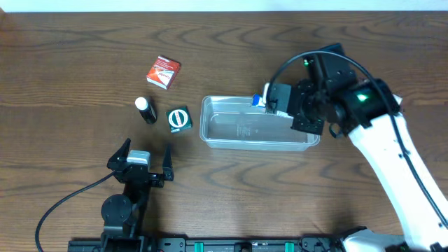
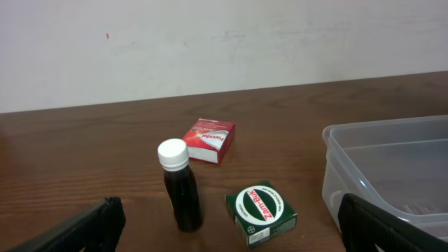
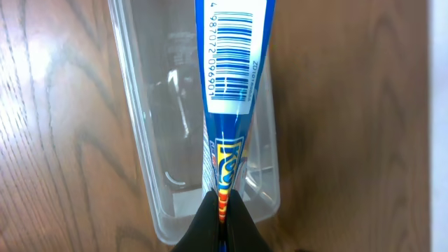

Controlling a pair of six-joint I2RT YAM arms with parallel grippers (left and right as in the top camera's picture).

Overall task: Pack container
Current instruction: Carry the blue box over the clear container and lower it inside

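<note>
Overhead: your right hand (image 1: 274, 105) hangs over the far rim of the clear plastic container (image 1: 231, 137), which sits at mid-table (image 1: 70, 42), clamped on a blue-and-white pack (image 1: 259, 102). Your left hand (image 1: 147, 150) rests near the front edge with its fingers spread wide and nothing between them. A red box (image 1: 164, 72), a dark bottle with a white cap (image 1: 145, 110) and a green Zam-Buk box (image 1: 179, 119) lie to the container's left, all outside it.

Left wrist: the bottle stands upright just ahead, the green box beside it and the red box farther back. One corner of the container shows at the right.

Right wrist: the fingers pinch the pack partway along, barcode side up, its length running above the container, which looks empty.

The risks, as a judgement: this grip could let the pack slip or swing. Let go while it lies across the rim, and it may tip out onto the table. Lowering it too close to the wall could push the light container aside. For the left hand, the upright bottle looks easy to topple with a finger.
</note>
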